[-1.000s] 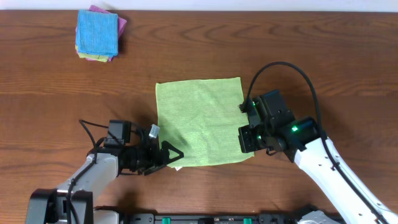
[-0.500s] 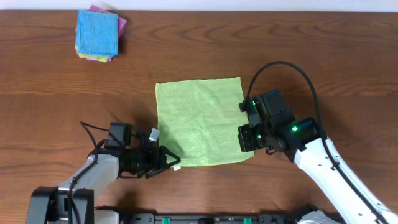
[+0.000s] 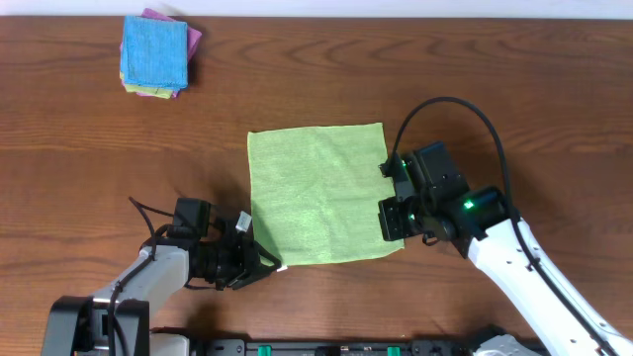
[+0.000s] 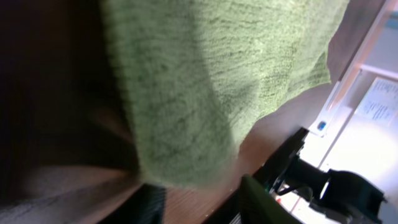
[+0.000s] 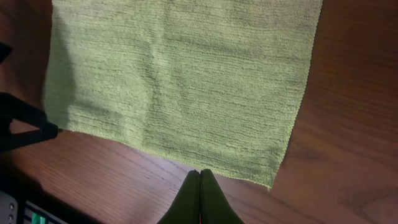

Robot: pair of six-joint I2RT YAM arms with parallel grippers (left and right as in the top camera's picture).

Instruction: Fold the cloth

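Your green cloth (image 3: 318,195) lies flat and unfolded at the middle of the wooden surface (image 3: 514,89). It is almost square, so it shows no clear long axis, and its edges run about parallel to the surface's edges. A stack of folded cloths (image 3: 156,54) sits well apart at the far left corner, out of the way.

The left fingers (image 3: 255,267) are at the near left corner. The left wrist view is blurred green, so you cannot tell their grip. The right wrist view shows the right fingers (image 5: 193,196), pressed together and empty at the cloth's edge.
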